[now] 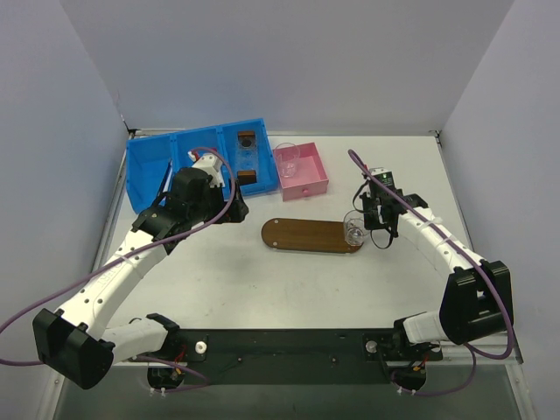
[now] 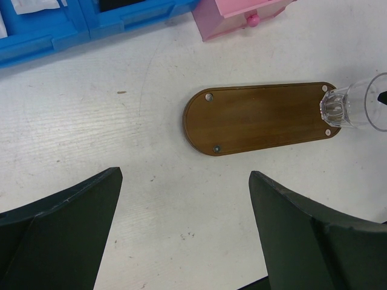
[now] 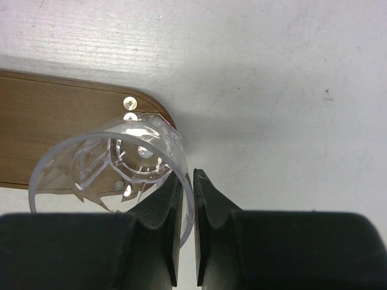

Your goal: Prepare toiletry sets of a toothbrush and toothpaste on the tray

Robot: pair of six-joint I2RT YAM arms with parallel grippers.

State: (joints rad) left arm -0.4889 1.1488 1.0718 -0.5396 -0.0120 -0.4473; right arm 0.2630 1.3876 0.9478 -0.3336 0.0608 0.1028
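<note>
Clear cup [image 3: 109,175]: empty as far as the right wrist view shows, with no tube or brush inside. Its base sits over the right rounded end of the tray [image 1: 306,234], by the pale dots there. I cannot tell whether the base is touching the wood or just above it.

Tray: its long axis runs left-right across the worktop [image 1: 289,289], between the two arms. The rest of the wood is bare.

Right hand [image 3: 188,175]: narrow, pinching the cup's rim wall on the side away from the tray's middle, with one finger inside the rim and one outside. The cup's free side faces along the tray's long axis toward the left arm.

Left hand [image 2: 185,174]: wide and holding nothing. It hangs above the worktop off the tray's left end, near the blue bin [image 1: 153,162].

Pink box [image 1: 302,173]: behind the tray, apart from both hands.

Judgement: the move depends on the cup's base being fully over the wood. Only the end of the tray is under it, so the right arm, which is the nearer one, should shift it inward along the long axis or set it straight down before letting go.
</note>
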